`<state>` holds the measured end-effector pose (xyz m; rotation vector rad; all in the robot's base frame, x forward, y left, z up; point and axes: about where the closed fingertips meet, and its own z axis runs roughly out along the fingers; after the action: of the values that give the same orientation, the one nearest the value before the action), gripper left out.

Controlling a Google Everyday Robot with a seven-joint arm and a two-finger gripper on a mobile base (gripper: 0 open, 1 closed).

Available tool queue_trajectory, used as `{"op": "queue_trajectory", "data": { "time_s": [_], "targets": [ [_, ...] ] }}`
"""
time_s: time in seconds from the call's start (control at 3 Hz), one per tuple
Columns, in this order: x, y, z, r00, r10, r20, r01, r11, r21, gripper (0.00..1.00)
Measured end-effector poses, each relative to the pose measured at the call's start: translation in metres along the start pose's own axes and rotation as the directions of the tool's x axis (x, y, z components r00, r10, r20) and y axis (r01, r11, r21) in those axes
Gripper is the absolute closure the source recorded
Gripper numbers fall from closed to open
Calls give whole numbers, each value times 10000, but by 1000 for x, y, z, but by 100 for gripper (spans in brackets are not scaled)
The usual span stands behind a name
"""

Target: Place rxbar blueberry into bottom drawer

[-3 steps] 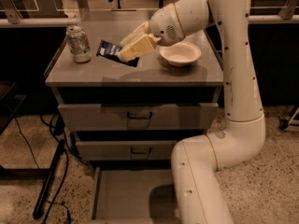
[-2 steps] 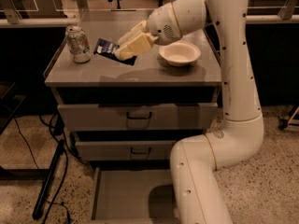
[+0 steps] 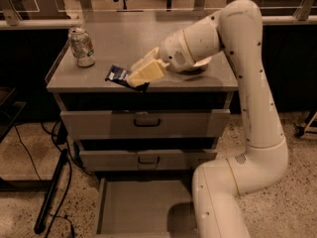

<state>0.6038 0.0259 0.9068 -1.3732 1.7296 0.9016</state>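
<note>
Nearest, the bottom drawer stands pulled out beside the robot's base. Above it, at the front edge of the cabinet top, the gripper pinches the rxbar blueberry between its fingers. The bar's long axis runs roughly left-right, its free end pointing left, and the soda can stands further back. Bringing the bar forward past the edge, then lowering it level, looks the sound move.
</note>
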Motion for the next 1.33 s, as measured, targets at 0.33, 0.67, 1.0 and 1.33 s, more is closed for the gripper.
{"op": "queue_trajectory", "data": {
  "time_s": [0.33,0.67,1.0,1.33],
  "targets": [
    [32,18,3,9971,688,-319,-682,9975,207,100],
    [56,26,11,9927,1121,-452,-1108,9933,316,100],
    [54,26,13,9931,1108,-385,-1097,9935,301,100],
    [57,24,24,9911,1205,-561,-1196,9926,201,100]
  ]
}}
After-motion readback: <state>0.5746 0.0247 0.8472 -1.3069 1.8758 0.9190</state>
